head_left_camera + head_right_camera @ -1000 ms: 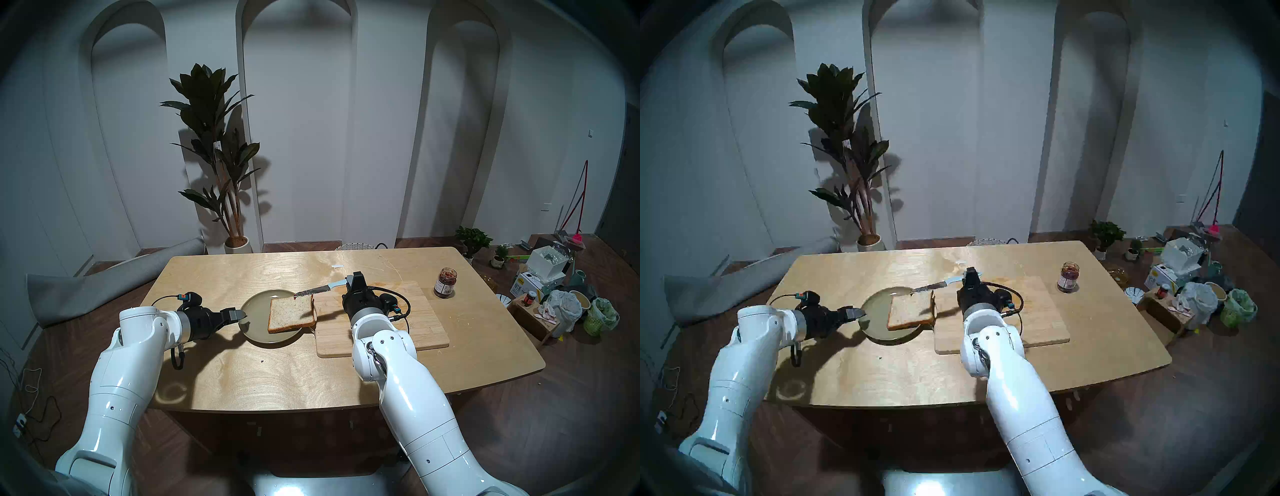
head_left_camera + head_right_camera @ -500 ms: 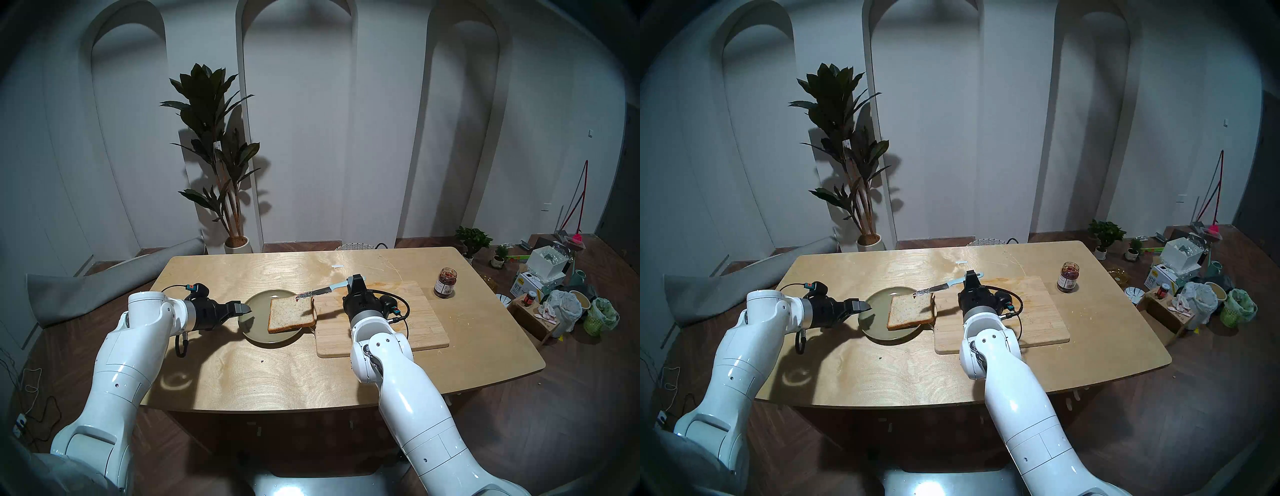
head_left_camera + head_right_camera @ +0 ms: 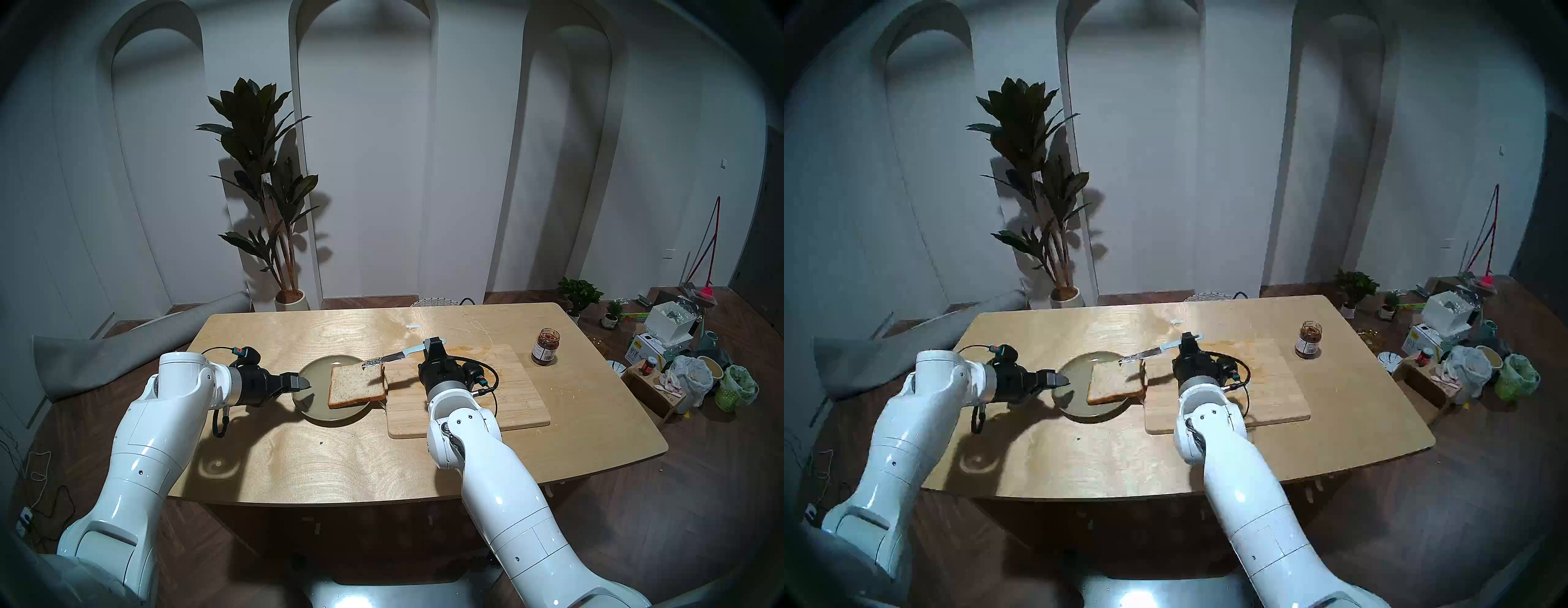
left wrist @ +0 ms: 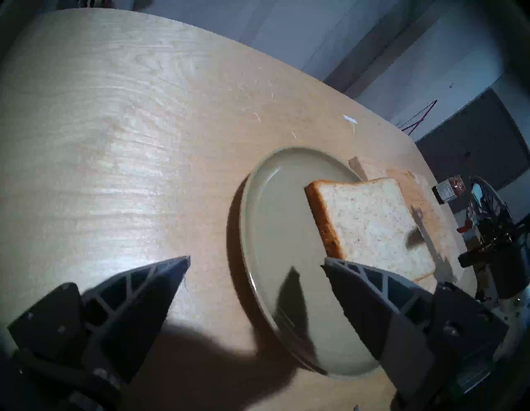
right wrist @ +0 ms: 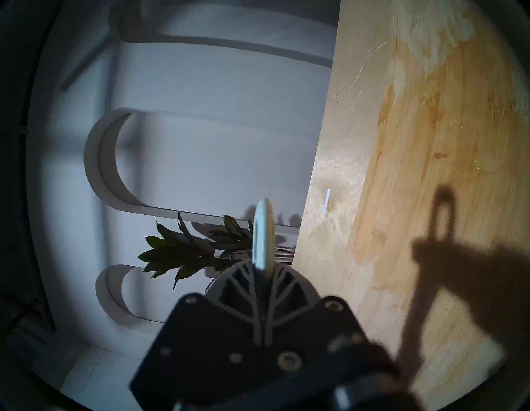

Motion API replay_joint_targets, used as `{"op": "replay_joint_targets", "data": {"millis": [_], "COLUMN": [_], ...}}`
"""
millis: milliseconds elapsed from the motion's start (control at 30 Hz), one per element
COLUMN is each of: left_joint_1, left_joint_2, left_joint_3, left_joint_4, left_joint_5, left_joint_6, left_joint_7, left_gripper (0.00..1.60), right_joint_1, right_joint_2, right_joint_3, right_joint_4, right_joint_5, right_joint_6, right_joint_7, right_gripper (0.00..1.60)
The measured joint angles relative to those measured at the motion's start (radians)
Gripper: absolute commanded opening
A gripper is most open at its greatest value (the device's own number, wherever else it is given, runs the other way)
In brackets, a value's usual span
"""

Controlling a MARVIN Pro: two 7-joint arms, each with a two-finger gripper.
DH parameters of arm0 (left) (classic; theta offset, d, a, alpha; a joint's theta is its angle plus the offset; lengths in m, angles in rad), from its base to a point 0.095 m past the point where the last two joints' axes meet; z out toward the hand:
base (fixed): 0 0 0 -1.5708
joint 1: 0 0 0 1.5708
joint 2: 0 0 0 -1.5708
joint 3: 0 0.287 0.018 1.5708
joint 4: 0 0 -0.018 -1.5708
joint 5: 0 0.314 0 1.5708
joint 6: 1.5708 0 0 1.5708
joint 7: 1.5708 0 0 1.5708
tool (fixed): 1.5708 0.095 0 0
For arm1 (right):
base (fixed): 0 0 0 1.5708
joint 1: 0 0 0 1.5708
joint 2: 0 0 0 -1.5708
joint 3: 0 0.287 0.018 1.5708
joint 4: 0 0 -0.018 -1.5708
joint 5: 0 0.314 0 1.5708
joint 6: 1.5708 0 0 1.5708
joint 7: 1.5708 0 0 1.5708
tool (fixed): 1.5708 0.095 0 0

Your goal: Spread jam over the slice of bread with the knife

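The left gripper (image 3: 306,384) has slid in over the plate's (image 3: 312,373) rim, fingers spread and empty. The right gripper (image 3: 433,344) grips the knife (image 3: 392,356), tip over the bread's (image 3: 357,384) far corner; spreading looks imminent.

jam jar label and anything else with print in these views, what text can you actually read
jam jar label: print is there, too small and blurred to read.
white box on the floor, yellow mark and dark characters: too small to read.
plant tag: blurred, unreadable.
Nothing else bears legible text.
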Motion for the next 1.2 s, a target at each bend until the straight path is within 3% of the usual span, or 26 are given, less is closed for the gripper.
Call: {"op": "replay_joint_targets", "data": {"millis": [300,467,533,600,733,933,1067,1200], "left_joint_1": [0.021,0.021,0.021,0.021,0.021,0.024,0.025,0.025], "left_joint_2": [-0.025,-0.037,-0.041,-0.043,-0.045,-0.041,-0.035,-0.03], "left_joint_3": [-0.022,-0.022,-0.019,-0.014,-0.004,0.003,0.006,0.013], "left_joint_4": [-0.036,-0.045,-0.047,-0.048,-0.05,-0.05,-0.05,-0.047], "left_joint_5": [-0.014,-0.02,-0.022,-0.023,-0.025,-0.029,-0.031,-0.033], "left_joint_6": [0.002,0.002,0.002,0.002,0.002,0.003,0.003,0.003], "left_joint_7": [0.049,0.065,0.071,0.076,0.083,0.087,0.086,0.086], "left_gripper": [1.56,1.4,1.19,1.18,0.71,0.56,0.61,0.5], "right_joint_1": [0.011,0.015,0.016,0.018,0.02,0.027,0.03,0.033], "right_joint_2": [0.001,0.002,0.002,0.001,0.001,0.001,0.001,0.001], "right_joint_3": [-0.019,-0.033,-0.038,-0.041,-0.044,-0.048,-0.052,-0.054], "right_joint_4": [0.056,0.104,0.124,0.138,0.15,0.161,0.169,0.176], "right_joint_5": [-0.014,-0.032,-0.038,-0.043,-0.046,-0.048,-0.052,-0.057], "right_joint_6": [-0.005,-0.019,-0.025,-0.031,-0.038,-0.045,-0.05,-0.056], "right_joint_7": [0.057,0.112,0.131,0.144,0.161,0.184,0.194,0.201], "right_gripper": [0.0,0.0,0.0,0.0,0.0,0.0,0.0,0.0]}}
